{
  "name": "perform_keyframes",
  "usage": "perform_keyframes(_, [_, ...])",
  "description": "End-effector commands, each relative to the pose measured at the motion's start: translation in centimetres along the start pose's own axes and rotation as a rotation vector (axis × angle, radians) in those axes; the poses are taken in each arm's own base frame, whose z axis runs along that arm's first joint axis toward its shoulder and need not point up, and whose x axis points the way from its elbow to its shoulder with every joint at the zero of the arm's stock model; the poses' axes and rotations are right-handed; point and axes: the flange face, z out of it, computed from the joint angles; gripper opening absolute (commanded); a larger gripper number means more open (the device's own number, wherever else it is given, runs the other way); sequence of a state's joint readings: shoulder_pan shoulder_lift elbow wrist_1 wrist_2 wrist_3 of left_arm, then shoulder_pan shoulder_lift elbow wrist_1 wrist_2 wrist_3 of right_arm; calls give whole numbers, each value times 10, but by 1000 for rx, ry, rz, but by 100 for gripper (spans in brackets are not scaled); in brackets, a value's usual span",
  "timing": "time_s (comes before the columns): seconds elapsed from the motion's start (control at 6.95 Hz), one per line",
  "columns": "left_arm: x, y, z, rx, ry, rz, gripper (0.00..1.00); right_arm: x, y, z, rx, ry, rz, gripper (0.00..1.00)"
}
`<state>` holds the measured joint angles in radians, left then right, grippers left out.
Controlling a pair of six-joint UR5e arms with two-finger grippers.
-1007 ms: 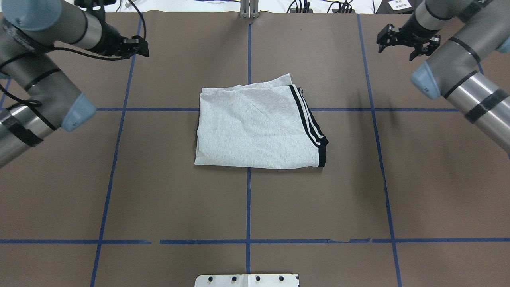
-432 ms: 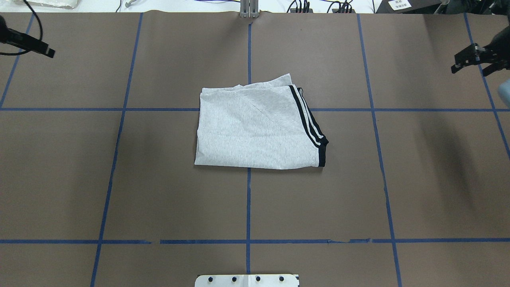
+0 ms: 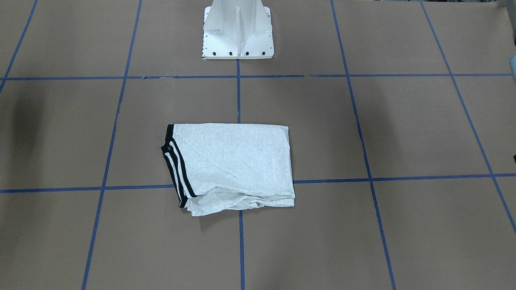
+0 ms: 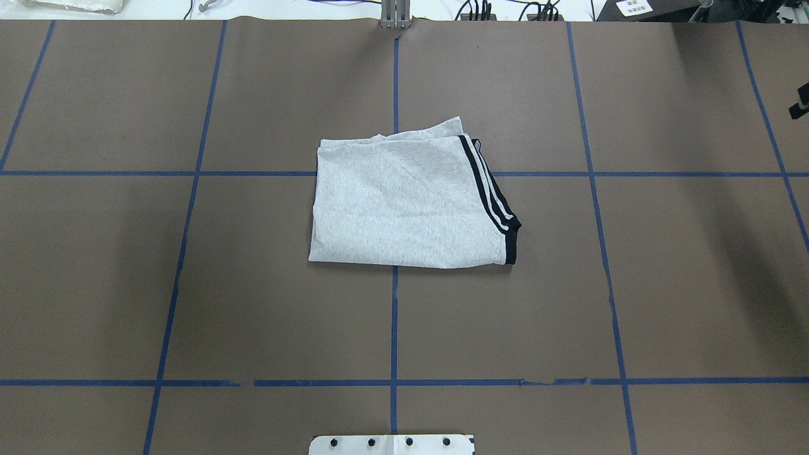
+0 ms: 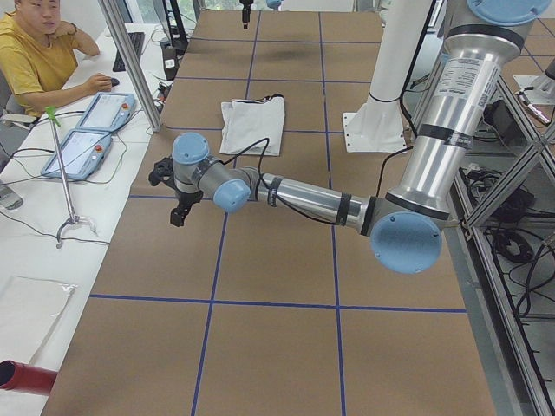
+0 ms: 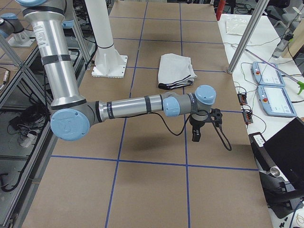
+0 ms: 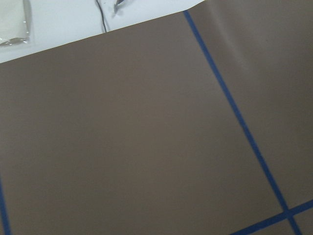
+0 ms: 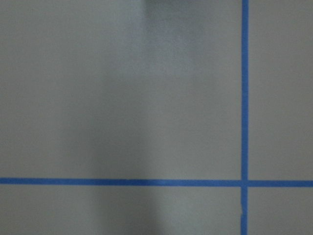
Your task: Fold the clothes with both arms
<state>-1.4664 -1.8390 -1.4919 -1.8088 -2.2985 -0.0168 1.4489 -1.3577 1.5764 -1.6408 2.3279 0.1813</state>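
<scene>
A folded grey T-shirt [image 4: 404, 202] lies flat at the middle of the brown surface [image 4: 253, 303], over a crossing of the blue tape lines [image 4: 394, 316]; its black-and-white stripes [image 4: 490, 196] run down the edge toward the robot's right, and several layers of cloth show at the far edge, away from the white pedestal [image 3: 238, 32]; nothing touches the garment.

The left arm [image 5: 303, 195] reaches out, raised, toward the surface's end on the robot's left, well apart from the shirt; its left fingers [image 5: 176, 215] point down above bare paper beside a tape line, and they are spread wide open.

The right arm [image 6: 133, 105] mirrors it at the opposite end; the right fingers [image 6: 194, 137] hang over the paper near the edge, with only a black sliver showing at the overhead view's right margin, and they are spread wide open too.

Both wrist cameras show brown paper and blue tape, the left one also part of the white side bench; an operator in a yellow shirt [image 5: 30, 61] sits at the side bench by two pendants [image 5: 91, 130].
</scene>
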Motion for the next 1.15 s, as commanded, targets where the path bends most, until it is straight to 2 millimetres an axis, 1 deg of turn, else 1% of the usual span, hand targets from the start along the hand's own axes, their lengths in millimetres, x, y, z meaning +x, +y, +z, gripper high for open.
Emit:
perform_keyframes(0.0, [-28, 13, -27, -29, -20, -65, 100, 17, 49, -14, -80, 20, -17, 100])
perform_keyframes(0.14, [-28, 17, -28, -27, -23, -62, 100, 21, 55, -10, -70, 13, -30, 100])
perform_keyframes(0.29, [-30, 26, -24, -32, -22, -62, 100, 24, 56, -6, -78, 12, -21, 100])
perform_keyframes(0.43, [-30, 26, -22, -30, -26, -57, 100, 32, 56, 3, -95, 11, -3, 100])
perform_keyframes(0.58, [-26, 24, -26, -15, -21, -46, 100, 28, 53, 1, -81, 18, -20, 100])
perform_keyframes(0.72, [-24, 33, -28, -13, -21, -51, 100, 20, 49, -5, -65, 19, -26, 100])
perform_keyframes(0.86, [-22, 39, -30, -5, -20, -44, 100, 20, 48, -6, -62, 21, -29, 100])
perform_keyframes(1.01, [-24, 40, -27, -13, -20, -52, 100, 23, 49, -3, -68, 25, -23, 100])
